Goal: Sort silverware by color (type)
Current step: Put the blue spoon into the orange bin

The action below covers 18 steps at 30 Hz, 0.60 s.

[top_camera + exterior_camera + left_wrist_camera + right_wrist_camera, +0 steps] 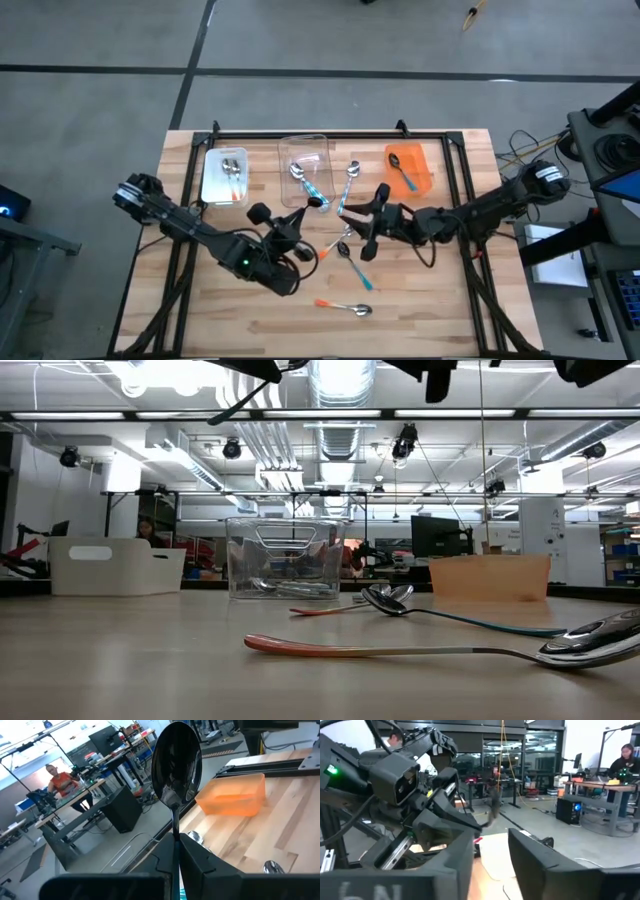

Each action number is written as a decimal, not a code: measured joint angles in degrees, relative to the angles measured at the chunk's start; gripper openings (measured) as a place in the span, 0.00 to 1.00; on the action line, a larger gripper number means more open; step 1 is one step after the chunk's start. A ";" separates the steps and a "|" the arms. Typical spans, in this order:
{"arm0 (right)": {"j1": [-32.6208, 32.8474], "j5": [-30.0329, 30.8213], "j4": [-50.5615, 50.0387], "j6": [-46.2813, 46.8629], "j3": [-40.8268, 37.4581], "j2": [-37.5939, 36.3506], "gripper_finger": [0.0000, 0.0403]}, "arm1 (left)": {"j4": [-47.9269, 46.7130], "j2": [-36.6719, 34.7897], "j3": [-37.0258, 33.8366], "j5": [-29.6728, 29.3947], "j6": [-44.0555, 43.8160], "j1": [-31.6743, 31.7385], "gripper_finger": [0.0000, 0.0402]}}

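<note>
My left gripper (304, 212) (176, 842) hovers over the table's middle, shut on a spoon with a dark bowl (176, 762) (318, 203). My right gripper (363, 216) (490, 857) faces it from the right, open, with nothing between its fingers. Loose spoons lie flat on the table: a light blue-handled one (349, 181), a teal-handled one (354, 268) (470, 622) and orange-handled ones (345, 307) (400, 651). More spoons lie in the white bin (210, 178), the clear bin (318, 148) and the orange bin (428, 165). My left gripper pinches the spoon's thin neck (175, 822), just behind the dark bowl, between its two fingers. The fingers run along the spoon, about level, pointing toward the table's far right. The bowl sticks out beyond the fingertips, and the spoon is lifted clear of the table.
The three bins stand in a row along the far edge, seen in the low view as the white bin (115, 565), the clear bin (285, 570) and the orange bin (490, 577). A black frame (330, 134) borders the table. Bare wood lies at the near left.
</note>
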 joint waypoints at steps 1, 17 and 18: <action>-0.15 -0.01 -0.01 -0.18 0.89 0.96 0.31 | 0.12 0.00 -0.04 0.02 0.00 0.04 0.00; -4.08 0.19 -0.10 0.94 10.66 9.85 0.55 | 0.49 0.00 -0.11 0.00 0.22 0.16 0.00; -4.39 -0.09 -0.12 1.36 11.26 10.15 0.55 | 0.59 0.00 -0.11 -0.02 0.22 0.16 0.00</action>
